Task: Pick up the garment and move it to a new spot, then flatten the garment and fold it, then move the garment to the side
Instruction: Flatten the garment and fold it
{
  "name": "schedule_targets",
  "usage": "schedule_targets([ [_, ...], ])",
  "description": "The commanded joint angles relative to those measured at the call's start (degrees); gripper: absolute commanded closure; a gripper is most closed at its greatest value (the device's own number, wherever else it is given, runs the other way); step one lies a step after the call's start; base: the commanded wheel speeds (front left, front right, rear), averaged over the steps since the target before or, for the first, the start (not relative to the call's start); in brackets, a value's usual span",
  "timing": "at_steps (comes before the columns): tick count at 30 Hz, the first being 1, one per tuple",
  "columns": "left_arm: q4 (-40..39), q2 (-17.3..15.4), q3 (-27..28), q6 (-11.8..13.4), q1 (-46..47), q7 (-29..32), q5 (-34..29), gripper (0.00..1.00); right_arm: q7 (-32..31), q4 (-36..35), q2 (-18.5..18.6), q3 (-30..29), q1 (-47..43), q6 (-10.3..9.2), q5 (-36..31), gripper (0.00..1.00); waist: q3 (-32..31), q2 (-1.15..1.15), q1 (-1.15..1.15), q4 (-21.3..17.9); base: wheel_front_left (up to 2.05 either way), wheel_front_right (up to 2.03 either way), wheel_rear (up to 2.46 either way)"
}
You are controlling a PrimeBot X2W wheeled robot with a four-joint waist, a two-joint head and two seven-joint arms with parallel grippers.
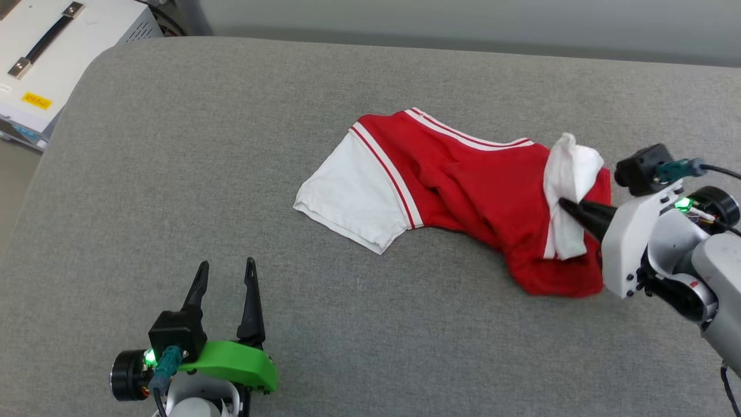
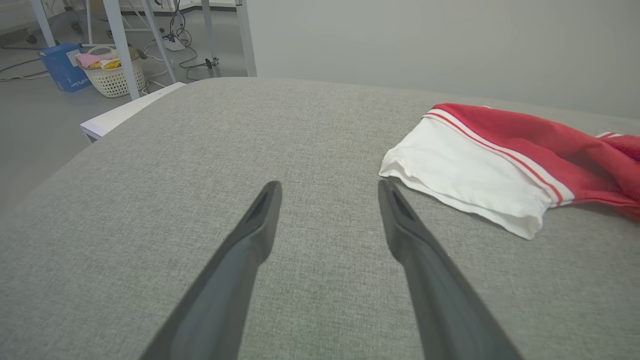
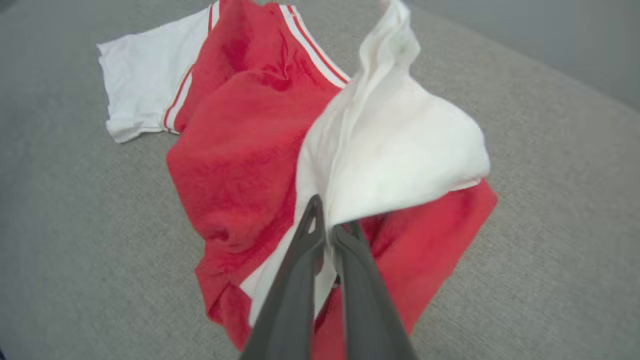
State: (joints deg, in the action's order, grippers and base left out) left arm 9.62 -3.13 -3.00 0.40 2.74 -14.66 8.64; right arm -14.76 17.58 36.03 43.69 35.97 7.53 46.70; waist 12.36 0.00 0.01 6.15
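With the right claw clamped on its bunched white sleeve, the red T-shirt should be lifted slowly so no cloth drags, the left claw being spread open and well apart.

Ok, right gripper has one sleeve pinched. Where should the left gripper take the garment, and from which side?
Take the free white sleeve at its open hem, coming in low from the robot's left. It lies flat, hem corner nearest the open left gripper and opposite the right gripper's pinch, so pulling apart should likely spread the garment.
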Motion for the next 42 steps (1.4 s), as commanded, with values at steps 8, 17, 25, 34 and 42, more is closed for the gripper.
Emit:
schedule_targets([
  [8,0.24,0.24,1.92,-0.9,-0.25,-0.34,-0.45,0.0,8.02,-0.33,2.58,-12.38,-5.59,-0.04,5.46,1.0,-1.52,0.0,-0.01,-2.7,0.0,0.0,0.0],
  [17,0.86,0.24,2.36,-1.34,0.08,-0.34,-0.28,0.0,12.16,10.58,2.55,-24.82,-14.68,-0.04,9.65,1.0,-0.29,0.0,-0.01,-4.27,0.0,0.0,0.0],
  [25,1.78,0.25,2.23,-1.54,1.01,-0.34,-0.32,0.0,13.14,22.61,-0.79,-29.04,-17.82,-0.04,9.03,1.0,0.14,0.0,-0.01,-4.12,0.0,0.0,0.0],
  [34,2.52,0.25,3.89,-2.25,0.05,-0.34,-1.54,0.0,25.11,22.66,-2.42,-32.57,-17.29,-0.04,2.71,0.0,-3.15,0.0,-0.01,-5.1,0.0,0.0,0.0],
  [42,2.14,-0.39,5.85,-4.0,2.34,-0.34,-3.33,0.0,29.67,10.36,-8.7,-44.49,-18.29,-0.04,-16.01,0.0,-4.44,0.0,-0.01,-6.26,0.0,0.0,0.0],
])
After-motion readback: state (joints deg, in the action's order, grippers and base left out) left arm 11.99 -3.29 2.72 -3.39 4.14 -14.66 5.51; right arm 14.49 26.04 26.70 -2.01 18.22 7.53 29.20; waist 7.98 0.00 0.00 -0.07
